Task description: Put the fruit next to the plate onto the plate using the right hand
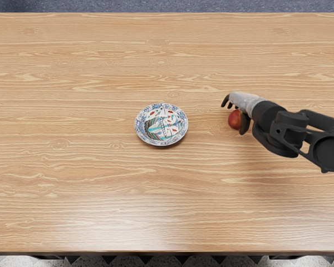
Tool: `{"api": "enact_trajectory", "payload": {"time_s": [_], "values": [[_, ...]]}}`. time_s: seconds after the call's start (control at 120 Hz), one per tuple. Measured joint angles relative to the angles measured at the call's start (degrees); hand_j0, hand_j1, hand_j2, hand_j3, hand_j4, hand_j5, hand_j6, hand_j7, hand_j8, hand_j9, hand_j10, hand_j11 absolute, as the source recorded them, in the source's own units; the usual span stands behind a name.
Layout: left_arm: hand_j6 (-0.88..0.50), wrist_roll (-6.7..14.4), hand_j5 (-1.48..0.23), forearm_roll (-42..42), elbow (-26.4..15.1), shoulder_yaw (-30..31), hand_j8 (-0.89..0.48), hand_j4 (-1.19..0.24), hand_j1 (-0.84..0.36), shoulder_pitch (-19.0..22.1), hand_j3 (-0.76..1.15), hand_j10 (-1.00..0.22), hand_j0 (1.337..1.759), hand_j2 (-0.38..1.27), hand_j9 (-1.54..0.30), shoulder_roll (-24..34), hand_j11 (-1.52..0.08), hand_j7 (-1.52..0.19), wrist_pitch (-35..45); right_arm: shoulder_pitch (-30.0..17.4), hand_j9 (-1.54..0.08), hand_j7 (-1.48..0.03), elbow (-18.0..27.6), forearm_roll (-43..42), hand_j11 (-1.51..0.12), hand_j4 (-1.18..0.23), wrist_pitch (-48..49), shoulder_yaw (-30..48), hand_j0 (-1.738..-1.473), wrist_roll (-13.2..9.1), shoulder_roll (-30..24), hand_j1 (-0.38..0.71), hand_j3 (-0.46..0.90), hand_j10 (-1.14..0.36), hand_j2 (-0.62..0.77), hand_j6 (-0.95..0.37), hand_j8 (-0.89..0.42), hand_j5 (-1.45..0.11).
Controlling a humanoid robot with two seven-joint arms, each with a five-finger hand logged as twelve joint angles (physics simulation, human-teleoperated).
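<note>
The fruit [234, 119] sits on the tabletop [100, 194] to the right of the plate [140, 119], apart from it, with a stretch of bare wood between the two. It is small, round and red, and shows only partly because the right hand [240, 105] covers its upper and right sides. The right arm comes in from the right edge of the head view, low over the wood. The fingers [225, 102] are curled over the far side of the fruit, the thumb lies against its near right flank, but together they are not yet closed on it. Nothing shows it clear of the wood, so the lift looks not yet made. The left arm is out of sight.

A fruit of this size is probably light, so weight should not trouble the lift. Its skin looks smooth and its shape is rounded, which suggests it could roll or slip out of a shallow pinch. The safest hold is likely across its widest part, thumb opposite the other digits, with gentle pressure so the flesh is not bruised. The plate is shallow and patterned, probably ceramic, so the fruit is better set down near its centre than dropped, or it may roll off over the rim
</note>
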Motion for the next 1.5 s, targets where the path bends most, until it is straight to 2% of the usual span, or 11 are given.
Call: {"api": "enact_trajectory", "payload": {"time_s": [0.742,0.875,1.217,1.325,1.425,1.5], "values": [[0.0,0.0,0.0,0.0,0.0,0.0,0.0,0.0,0.35,0.0,0.0,0.0,1.658,0.0,0.0,0.0,0.0,0.0,0.0,-0.9,-0.55,-0.55,0.1,-0.1,-0.55,-0.43,-1.2,0.1,-1.658,0.0,-0.8,0.16,0.0,-0.42,-0.08,-0.43,-0.43,-0.55],[0.0,0.0,0.0,0.0,0.0,0.0,0.0,0.0,0.35,0.0,0.0,0.0,1.658,0.0,0.0,0.0,0.0,0.0,0.0,-0.9,-0.61,-0.61,-0.1,-0.1,-0.61,-0.47,-1.2,0.0,-1.658,0.0,-0.8,0.2,0.0,-0.47,-0.08,-0.47,-0.46,-0.61],[0.0,0.0,0.0,0.0,0.0,0.0,0.0,0.0,0.35,-0.1,0.0,0.0,1.658,0.0,0.0,0.0,0.0,0.0,0.0,-0.9,-0.83,-0.79,-0.5,0.0,-0.83,-0.58,-1.0,-0.1,-1.645,0.0,-0.7,0.22,0.0,-0.58,-0.07,-0.4,-0.38,-0.82],[0.0,0.0,0.0,0.0,0.0,0.0,0.0,0.0,0.35,0.0,0.0,0.0,1.658,0.0,0.0,0.0,0.0,0.0,0.0,-0.9,-0.88,-0.86,-0.5,-0.2,-0.89,-0.62,-1.1,-0.1,-1.646,0.0,-0.7,0.23,0.0,-0.64,0.08,-0.4,-0.42,-0.87],[0.0,0.0,0.0,0.0,0.0,0.0,0.0,0.0,0.35,0.0,0.0,0.0,1.658,0.0,0.0,0.0,0.0,0.0,0.0,-1.1,-0.93,-0.91,-0.9,-0.3,-0.93,-0.65,-1.1,-0.1,-1.644,-0.1,-0.5,0.23,0.0,-0.69,0.1,-0.41,-0.44,-0.91],[0.0,0.0,0.0,0.0,0.0,0.0,0.0,0.0,0.35,0.0,0.0,0.0,1.658,0.0,0.0,0.0,0.0,0.0,0.0,-1.2,-0.96,-0.94,-1.5,-0.4,-0.96,-0.67,-1.2,-0.1,-1.645,-0.1,-0.4,0.24,0.0,-0.71,0.16,-0.42,-0.44,-0.93]]}}
